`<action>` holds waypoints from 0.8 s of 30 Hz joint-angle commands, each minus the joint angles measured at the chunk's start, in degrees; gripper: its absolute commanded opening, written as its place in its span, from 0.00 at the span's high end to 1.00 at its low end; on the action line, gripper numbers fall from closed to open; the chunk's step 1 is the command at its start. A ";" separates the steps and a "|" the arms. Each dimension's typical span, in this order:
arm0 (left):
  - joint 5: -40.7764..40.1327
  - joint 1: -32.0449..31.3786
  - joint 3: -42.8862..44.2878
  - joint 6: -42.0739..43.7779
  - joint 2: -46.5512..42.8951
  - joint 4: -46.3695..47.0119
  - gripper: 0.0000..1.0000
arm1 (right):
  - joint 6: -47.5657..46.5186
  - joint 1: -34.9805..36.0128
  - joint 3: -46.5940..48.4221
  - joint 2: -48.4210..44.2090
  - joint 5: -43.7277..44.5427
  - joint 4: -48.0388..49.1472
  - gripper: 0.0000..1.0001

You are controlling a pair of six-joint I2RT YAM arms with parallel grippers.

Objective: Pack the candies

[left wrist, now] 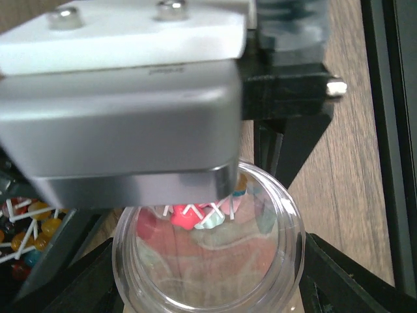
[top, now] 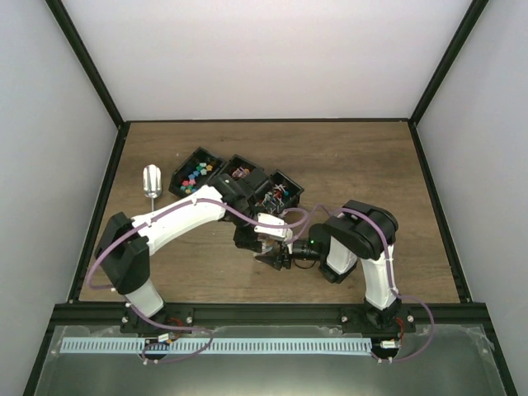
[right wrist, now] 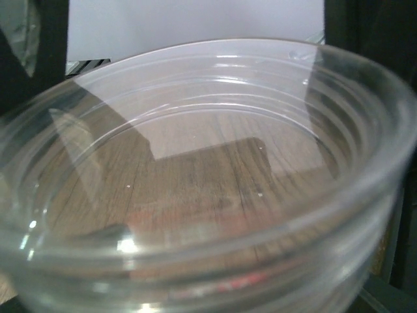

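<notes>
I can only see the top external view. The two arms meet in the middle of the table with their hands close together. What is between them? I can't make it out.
Observer: A small clear jar, with a clear lid on it. The left wrist view looks down into it.
Operator: Oh! Is there anything in it?
Observer: Pink and red sweets with white sticks show near its far rim. I can't tell whether they lie inside the jar or behind its clear wall.
Operator: So is it nearly full?
Observer: No. In the right wrist view the jar's rim fills the picture, and the wooden table shows through most of it.
</notes>
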 commanded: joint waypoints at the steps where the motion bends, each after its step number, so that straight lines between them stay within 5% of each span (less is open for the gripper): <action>1: -8.74 0.61 1.79 14.47 5.42 -1.71 0.48 | -0.69 0.43 -1.02 0.75 -3.83 20.72 0.31; 8: -10.17 0.66 3.97 17.41 6.72 -5.06 0.42 | -1.75 0.41 -1.12 0.93 -3.75 20.76 0.25; 24: -0.99 1.76 8.74 4.09 3.83 -2.62 0.08 | -1.18 0.41 -1.35 0.19 -2.56 20.72 0.14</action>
